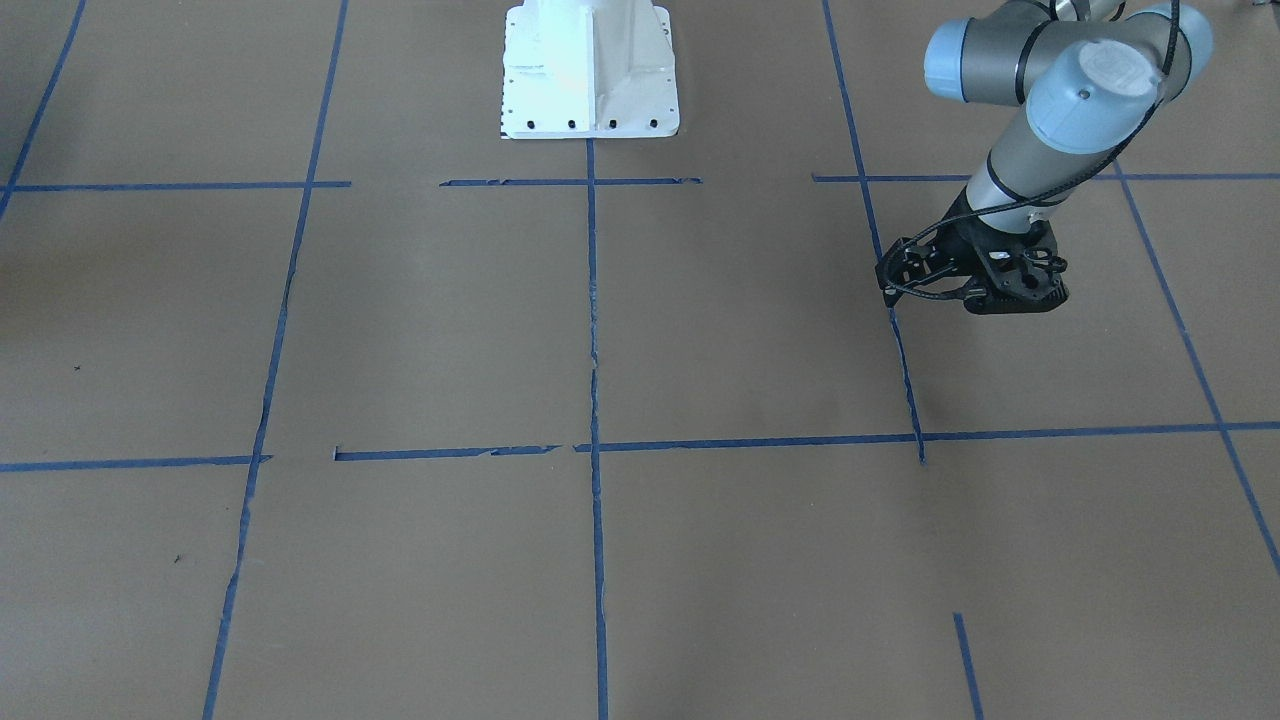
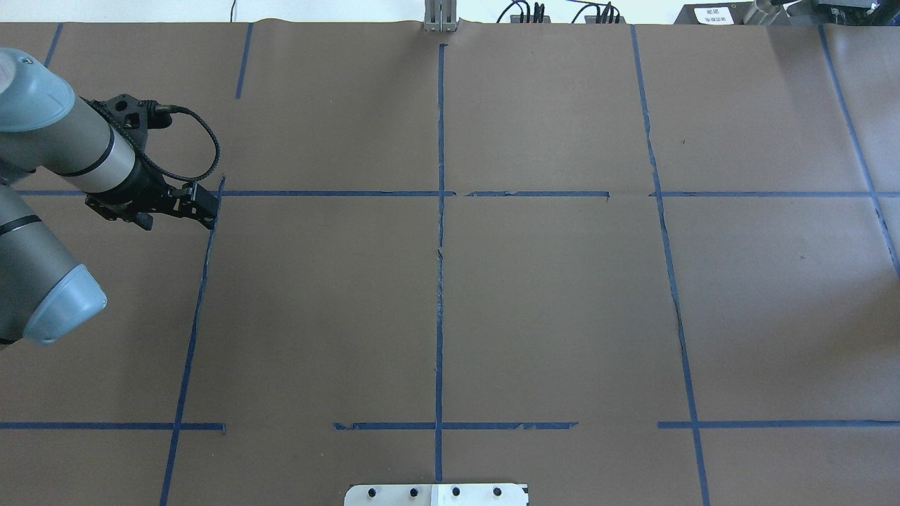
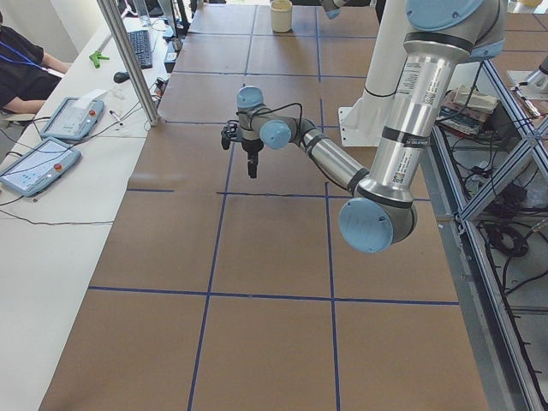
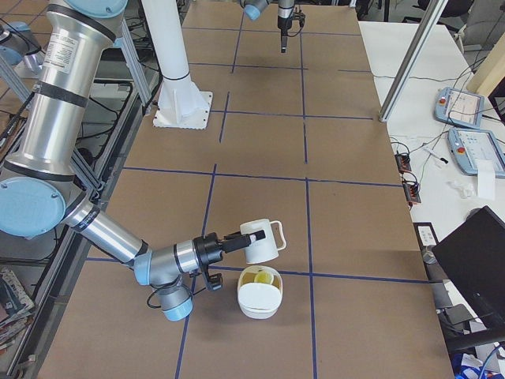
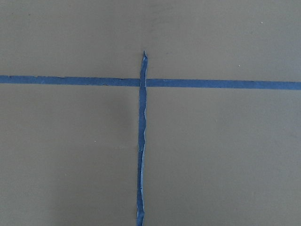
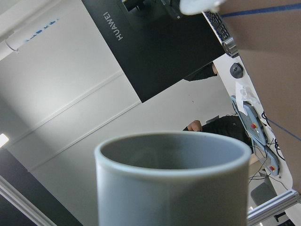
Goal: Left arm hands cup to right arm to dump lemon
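Observation:
In the exterior right view the right gripper (image 4: 233,239) holds the white cup (image 4: 259,242) by its side, tipped in the air just above a white bowl (image 4: 254,306). The lemon (image 4: 263,278) lies in that bowl. I cannot tell the jaws' state from this view. The right wrist view shows the cup (image 6: 171,186) close up, its greyish inside empty. The left gripper (image 1: 1010,300) hangs over a blue tape cross at the table's other end; it also shows in the overhead view (image 2: 140,214) and the exterior left view (image 3: 251,168). It looks open and holds nothing.
The robot's white base (image 1: 590,70) stands at the table's middle edge. Blue tape lines (image 5: 142,83) grid the brown table. A metal post (image 4: 410,59) and teach pendants (image 4: 461,106) stand on the operators' side. An operator (image 3: 21,68) sits there.

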{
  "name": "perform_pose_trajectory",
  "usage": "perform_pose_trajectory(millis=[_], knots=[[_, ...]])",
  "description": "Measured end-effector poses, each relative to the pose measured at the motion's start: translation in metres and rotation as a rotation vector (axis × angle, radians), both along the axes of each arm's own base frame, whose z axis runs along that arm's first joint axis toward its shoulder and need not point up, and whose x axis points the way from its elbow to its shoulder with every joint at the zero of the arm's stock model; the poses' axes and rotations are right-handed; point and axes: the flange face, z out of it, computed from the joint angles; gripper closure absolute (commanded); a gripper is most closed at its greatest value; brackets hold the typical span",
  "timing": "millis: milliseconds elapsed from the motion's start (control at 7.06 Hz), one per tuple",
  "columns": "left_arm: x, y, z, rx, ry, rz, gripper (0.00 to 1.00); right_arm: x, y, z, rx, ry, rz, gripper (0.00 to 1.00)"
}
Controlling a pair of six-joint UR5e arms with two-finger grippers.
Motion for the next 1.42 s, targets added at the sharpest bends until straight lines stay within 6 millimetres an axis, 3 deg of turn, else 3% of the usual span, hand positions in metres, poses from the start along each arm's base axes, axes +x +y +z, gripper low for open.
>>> perform_pose_trajectory(millis=[1416], knots=[[-0.0003, 0.0002, -0.0018, 0.004, 0.002, 0.001, 0.0, -0.001, -0.0075, -0.0034, -0.024, -0.159, -0.044, 0.97]])
